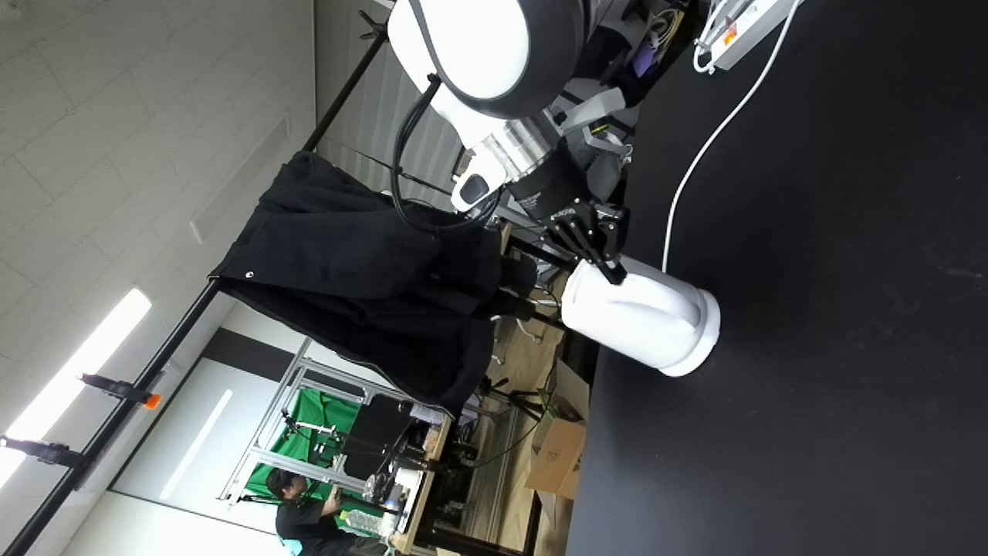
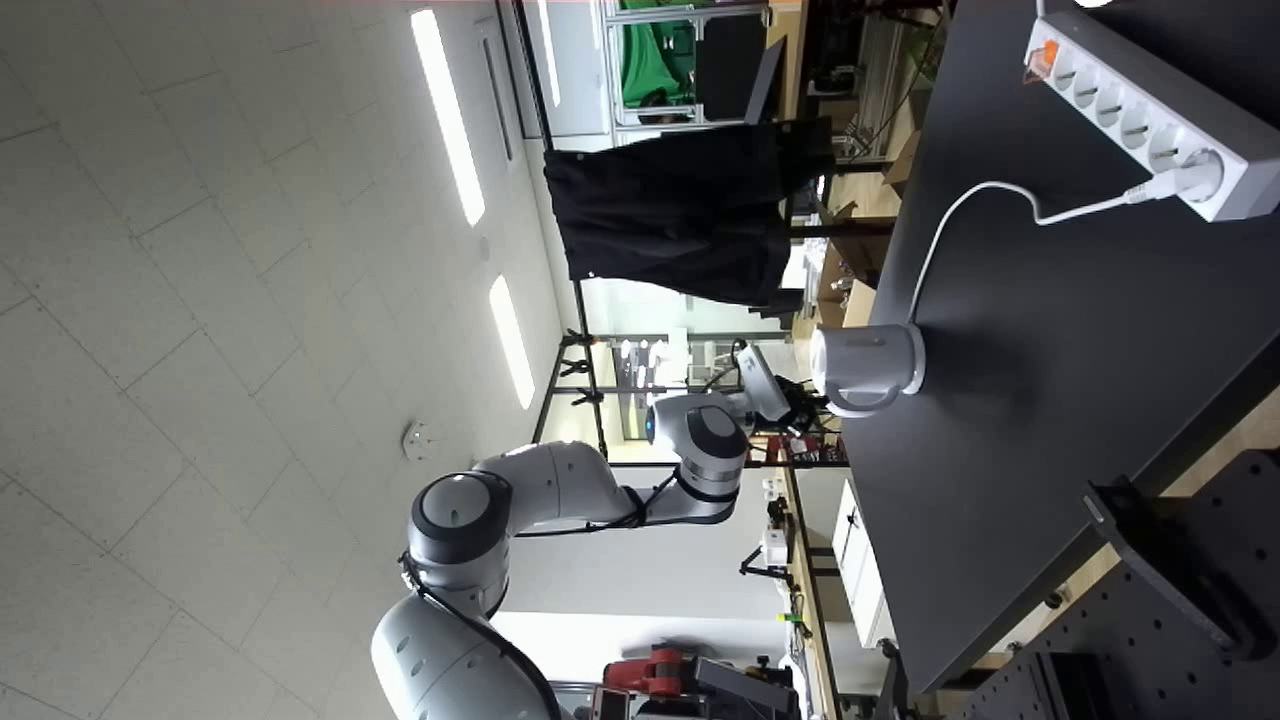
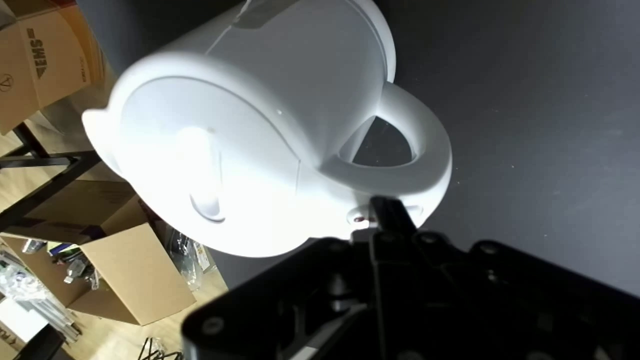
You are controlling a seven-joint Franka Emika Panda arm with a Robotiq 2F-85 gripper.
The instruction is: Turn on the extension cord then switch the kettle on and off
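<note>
The white kettle (image 1: 637, 316) stands upright on the dark table, and both exterior views (image 2: 865, 358) show it turned sideways. In the wrist view the kettle (image 3: 305, 65) has its lid towards me and its handle (image 3: 430, 130) at the right. My gripper (image 3: 387, 212) is shut and empty, with its fingertips at the top of the handle. They partly cover a small recess with a red mark (image 3: 359, 219); contact is unclear. The gripper (image 1: 615, 274) is also at the kettle's top in both exterior views (image 2: 822, 402). The white extension cord (image 2: 1165, 100) has an orange switch (image 2: 1043, 58) and a white plug (image 2: 1185, 182) in its end socket.
A white cable (image 2: 945, 225) runs over the dark table (image 1: 810, 386) from the kettle's base to the extension cord (image 1: 760, 31). A black bracket (image 2: 1165, 570) stands by a table edge. Cardboard boxes (image 3: 140, 272) lie on the floor beyond the table. A black cloth (image 1: 363, 239) hangs behind.
</note>
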